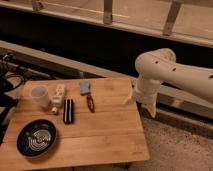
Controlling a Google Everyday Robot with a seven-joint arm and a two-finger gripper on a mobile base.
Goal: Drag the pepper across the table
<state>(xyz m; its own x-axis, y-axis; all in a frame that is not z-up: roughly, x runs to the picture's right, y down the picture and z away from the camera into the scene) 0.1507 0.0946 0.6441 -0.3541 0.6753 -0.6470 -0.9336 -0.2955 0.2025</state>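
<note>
The pepper [90, 103] is small, slim and dark red. It lies on the light-brown wooden table [115, 135], a little right of centre at the back, just below a small blue-grey block [85, 88]. My gripper [140, 105] hangs from the white arm [165, 70] off the table's right edge, well to the right of the pepper and at about its height in the view. Its two pale fingertips [128, 99] stand apart and hold nothing.
A black striped rectangular object [68, 110] lies left of the pepper. A pale bottle [57, 97] and a translucent cup [40, 96] stand further left. A dark bowl [36, 137] sits at the front left. A dark wall with a railing runs behind.
</note>
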